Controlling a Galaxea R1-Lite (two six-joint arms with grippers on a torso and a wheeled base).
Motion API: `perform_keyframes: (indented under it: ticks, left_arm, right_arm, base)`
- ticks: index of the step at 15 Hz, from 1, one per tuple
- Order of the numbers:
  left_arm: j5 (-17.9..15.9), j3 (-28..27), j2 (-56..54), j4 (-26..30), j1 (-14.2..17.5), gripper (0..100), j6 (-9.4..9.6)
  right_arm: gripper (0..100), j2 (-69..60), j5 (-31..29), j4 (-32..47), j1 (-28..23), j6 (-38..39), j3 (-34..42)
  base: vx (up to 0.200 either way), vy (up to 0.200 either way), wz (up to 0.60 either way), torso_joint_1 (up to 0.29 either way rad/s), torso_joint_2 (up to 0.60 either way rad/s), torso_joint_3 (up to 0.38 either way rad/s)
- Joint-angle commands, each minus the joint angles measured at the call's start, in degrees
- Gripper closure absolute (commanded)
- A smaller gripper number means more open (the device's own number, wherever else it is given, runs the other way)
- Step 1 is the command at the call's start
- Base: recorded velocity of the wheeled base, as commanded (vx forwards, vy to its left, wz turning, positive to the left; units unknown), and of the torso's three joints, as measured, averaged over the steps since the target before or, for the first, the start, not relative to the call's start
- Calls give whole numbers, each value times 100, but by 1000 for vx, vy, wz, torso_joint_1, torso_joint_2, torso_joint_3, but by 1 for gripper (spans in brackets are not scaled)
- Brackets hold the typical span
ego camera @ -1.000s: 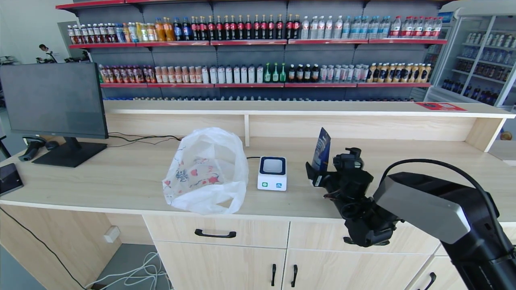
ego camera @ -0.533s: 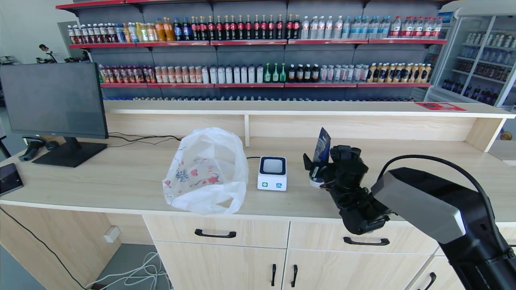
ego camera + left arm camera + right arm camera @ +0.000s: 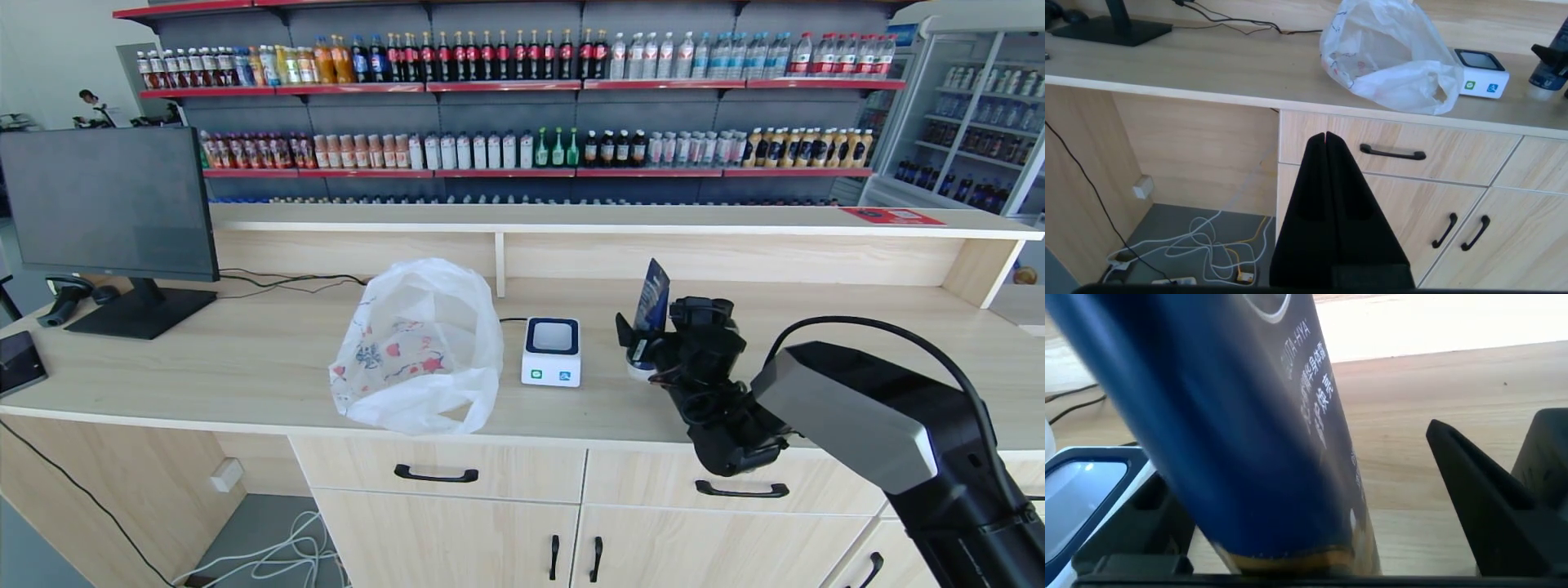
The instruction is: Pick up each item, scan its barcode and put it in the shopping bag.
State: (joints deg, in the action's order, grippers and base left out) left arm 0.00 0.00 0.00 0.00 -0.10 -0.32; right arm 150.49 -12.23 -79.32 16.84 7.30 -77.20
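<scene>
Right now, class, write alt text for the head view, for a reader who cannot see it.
The right claw sits open around a blue tube standing on a wooden counter. Left of it are a white scanner and a plastic bag.

- We see a light wooden counter with a raised ledge along its far side.
- Near its middle sits a small white scanner.
- Just beside the scanner, at 9 o'clock, a white plastic shopping bag slumps on the wood.
- At 3 o'clock, near the scanner, a blue tube stands on its white cap.
- Well out toward 10 o'clock stands a dark monitor, with black cables beside its foot.
</scene>
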Motion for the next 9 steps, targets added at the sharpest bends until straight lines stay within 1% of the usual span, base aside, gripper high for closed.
perform_keyframes:
  ticks: [1,2,9]
  left_arm:
    - [0,0,0,0,1,100,-3]
    - [0,0,0,0,1,100,-3]
    - [0,0,0,0,1,100,-3]
  right_arm:
    - [0,15,1,-4,4,-1,4]
    - [100,24,-8,5,13,17,21]
    - [100,-29,1,-57,22,105,12]
  base:
    - [0,0,0,0,0,0]
    - [0,0,0,0,0,0]
    - [0,0,0,0,0,0]
